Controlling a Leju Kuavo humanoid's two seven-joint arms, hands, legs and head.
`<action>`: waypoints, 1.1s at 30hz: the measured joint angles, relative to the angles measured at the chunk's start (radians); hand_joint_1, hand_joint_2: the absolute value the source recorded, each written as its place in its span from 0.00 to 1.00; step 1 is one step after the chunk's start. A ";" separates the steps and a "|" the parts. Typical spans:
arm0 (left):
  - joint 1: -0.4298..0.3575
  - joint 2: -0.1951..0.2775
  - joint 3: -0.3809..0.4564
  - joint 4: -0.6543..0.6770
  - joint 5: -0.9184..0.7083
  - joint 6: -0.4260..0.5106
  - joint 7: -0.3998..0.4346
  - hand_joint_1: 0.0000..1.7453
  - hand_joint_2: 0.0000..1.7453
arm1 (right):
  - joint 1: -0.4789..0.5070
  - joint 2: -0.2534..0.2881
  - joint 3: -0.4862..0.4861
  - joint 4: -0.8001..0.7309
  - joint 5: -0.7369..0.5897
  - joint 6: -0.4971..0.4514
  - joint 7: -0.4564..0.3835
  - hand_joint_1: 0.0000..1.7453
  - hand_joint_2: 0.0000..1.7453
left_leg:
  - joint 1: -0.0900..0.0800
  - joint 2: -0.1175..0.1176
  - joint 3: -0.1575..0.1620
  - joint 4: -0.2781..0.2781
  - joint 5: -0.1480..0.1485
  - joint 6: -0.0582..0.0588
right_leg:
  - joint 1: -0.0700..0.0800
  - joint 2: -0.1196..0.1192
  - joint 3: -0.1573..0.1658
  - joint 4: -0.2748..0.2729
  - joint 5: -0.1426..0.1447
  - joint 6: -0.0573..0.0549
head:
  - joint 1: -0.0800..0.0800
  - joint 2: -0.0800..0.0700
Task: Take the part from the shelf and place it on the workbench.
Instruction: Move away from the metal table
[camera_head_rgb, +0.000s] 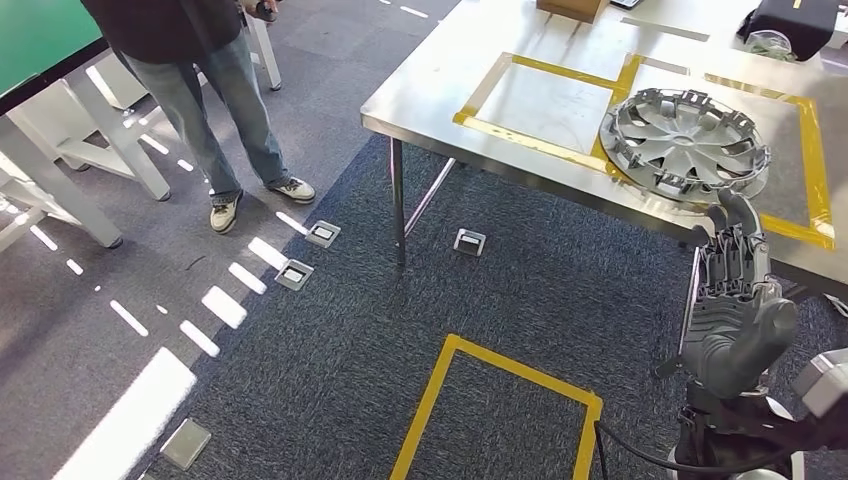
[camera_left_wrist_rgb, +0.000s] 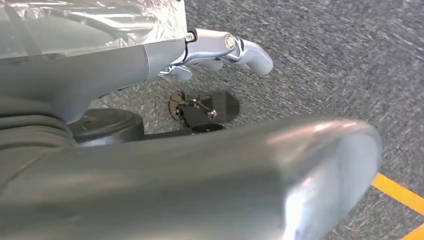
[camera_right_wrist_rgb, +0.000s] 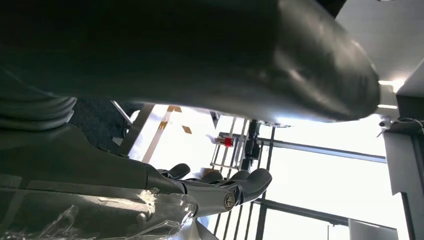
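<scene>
Robot's right hand (camera_head_rgb: 735, 305), empty with fingers apart and extended, hangs just below the metal workbench (camera_head_rgb: 560, 60) edge, seemingly after release, since the silver wheel cover (camera_head_rgb: 685, 140) lies on the bench's yellow-taped square.

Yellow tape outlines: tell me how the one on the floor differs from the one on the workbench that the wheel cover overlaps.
The floor outline lies on dark carpet; the workbench outline lies on shiny metal. The floor outline has nothing inside it; the wheel cover rests across the workbench outline's right side, the right hand just below it. The floor outline is cut off by the picture's lower edge. Both are four-sided frames of yellow tape.
</scene>
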 joint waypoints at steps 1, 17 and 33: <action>0.002 0.000 0.000 0.000 0.002 0.001 0.000 0.00 0.00 | 0.004 0.001 -0.004 0.005 -0.004 0.000 0.000 0.00 0.00 | 0.000 -0.008 -0.002 -0.001 0.002 0.009 | 0.000 -0.008 0.000 -0.001 0.000 0.005 | 0.002 0.000; 0.003 0.000 0.000 0.000 0.015 0.013 0.001 0.00 0.00 | 0.084 0.025 -0.062 0.103 -0.052 -0.001 -0.023 0.00 0.00 | 0.011 -0.155 -0.030 -0.007 0.032 0.002 | -0.007 0.143 -0.012 -0.004 0.006 -0.005 | 0.039 0.000; 0.004 0.002 0.000 0.000 0.020 0.020 -0.002 0.00 0.00 | 0.116 0.062 -0.070 0.158 -0.093 -0.001 -0.068 0.00 0.00 | -0.007 -0.013 0.007 -0.025 0.007 0.024 | 0.000 -0.002 0.002 -0.004 -0.010 0.007 | -0.003 0.000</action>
